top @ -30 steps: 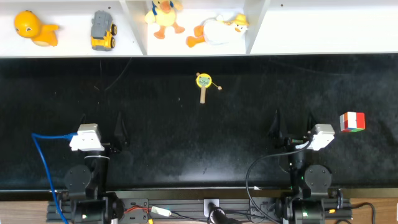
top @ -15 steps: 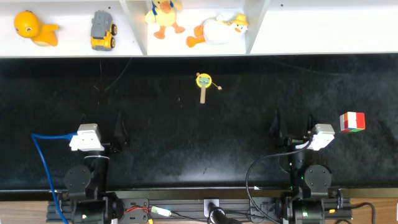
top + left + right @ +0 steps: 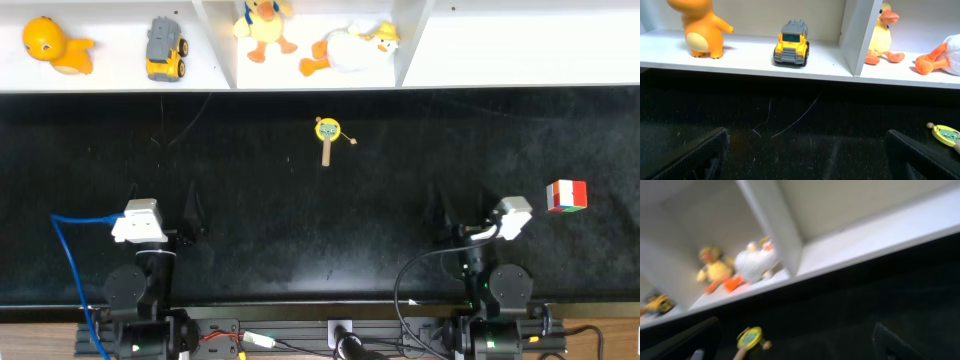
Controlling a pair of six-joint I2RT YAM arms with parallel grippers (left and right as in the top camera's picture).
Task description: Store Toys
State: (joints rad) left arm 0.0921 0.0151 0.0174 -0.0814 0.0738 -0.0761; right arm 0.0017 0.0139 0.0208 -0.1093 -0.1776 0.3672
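Note:
A small yellow rattle drum (image 3: 327, 133) with a wooden handle lies on the black table, toward the back and near the middle; it also shows in the left wrist view (image 3: 946, 135) and the right wrist view (image 3: 750, 339). A colour cube (image 3: 566, 196) sits at the far right. My left gripper (image 3: 163, 203) hovers well above the table at the front left, open and empty (image 3: 810, 162). My right gripper (image 3: 462, 207) stands at the front right, left of the cube, open and empty (image 3: 790, 347).
A white shelf (image 3: 500, 60) runs along the back. Its left bay holds an orange figure (image 3: 55, 45) and a yellow truck (image 3: 165, 48). The middle bay holds a yellow duck plush (image 3: 265, 25) and a white duck plush (image 3: 350, 47). A blue cable (image 3: 70, 250) hangs at the left base.
The right gripper has turned slightly to the left, toward the rattle drum. The left arm and all toys are unmoved.

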